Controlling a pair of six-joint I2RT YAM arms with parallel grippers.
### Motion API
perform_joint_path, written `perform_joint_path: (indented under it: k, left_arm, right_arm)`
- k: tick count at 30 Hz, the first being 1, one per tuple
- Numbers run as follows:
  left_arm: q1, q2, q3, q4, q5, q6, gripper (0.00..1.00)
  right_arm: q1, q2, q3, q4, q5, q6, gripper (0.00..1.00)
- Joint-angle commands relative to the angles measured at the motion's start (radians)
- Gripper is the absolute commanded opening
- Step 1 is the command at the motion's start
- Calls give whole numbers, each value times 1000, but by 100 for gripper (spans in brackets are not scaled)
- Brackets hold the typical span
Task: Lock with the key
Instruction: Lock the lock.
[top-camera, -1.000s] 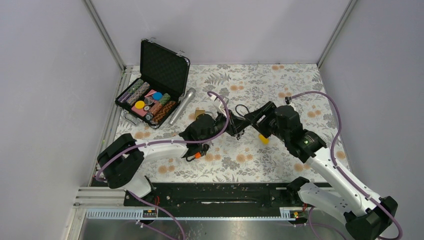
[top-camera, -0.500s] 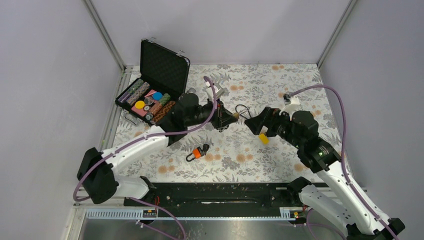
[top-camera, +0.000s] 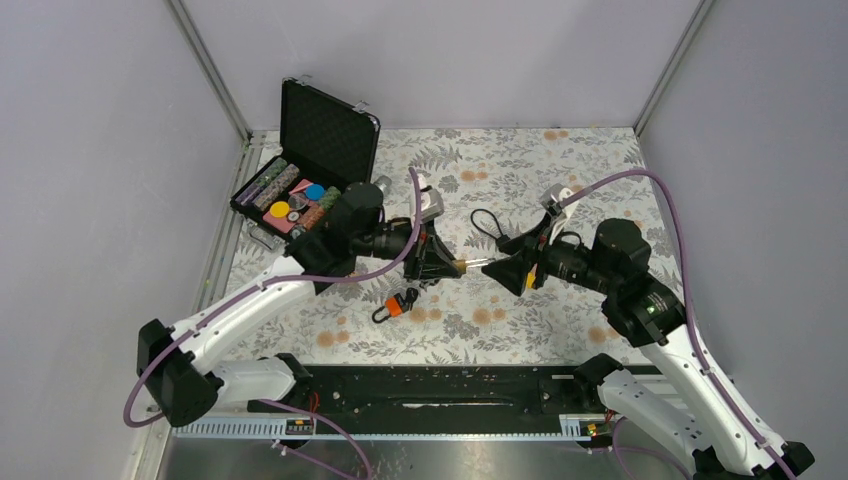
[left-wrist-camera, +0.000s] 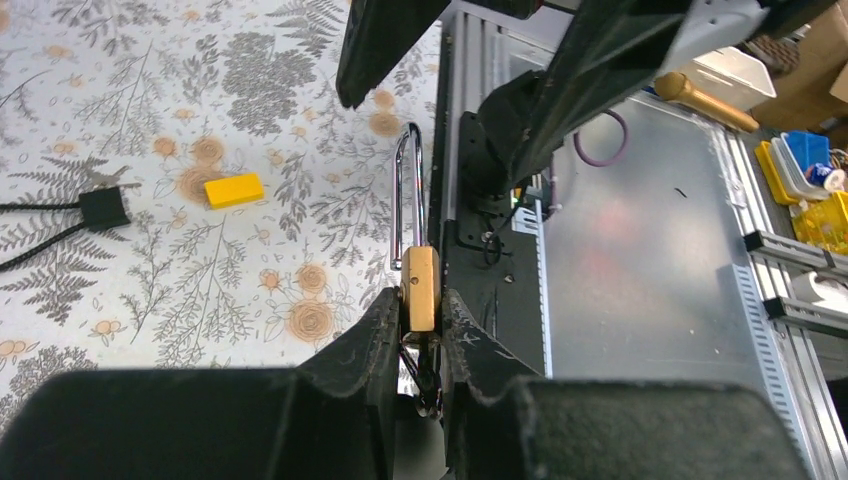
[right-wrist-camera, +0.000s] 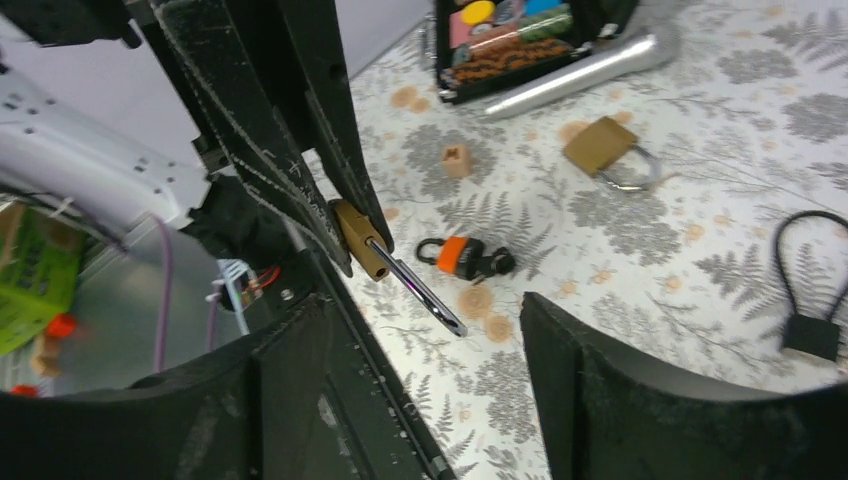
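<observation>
Brass padlock pinched in left tool, shackle toward gaping right tool

**Two Wrist Views Face Each Other**

The top camera looks down from above and behind the arm bases, taking in the whole table. The left wrist camera, close behind the left gripper, faces right; the right wrist camera, behind the right gripper, faces left and toward the near edge. All three share the brass padlock mid-table.
</observation>
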Motion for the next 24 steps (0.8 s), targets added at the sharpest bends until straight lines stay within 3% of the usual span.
perform_joint_path:
  k: [1, 8, 14, 24]
  left_arm:
    - [6, -75, 36, 28, 109, 39, 0]
    - [5, -116, 23, 48, 144, 36, 0]
    - [6, -124, 2, 127, 172, -10, 0]
    - [5, -92, -38, 378, 261, -202, 0]
  right_arm:
    - [-4, 5, 46, 50, -194, -58, 69]
    - [-4, 10, 32, 115, -260, -13, 29]
    - [-3, -1, -4, 248, -338, 78, 2]
    - [19, 4, -40, 324, -282, 93, 0]
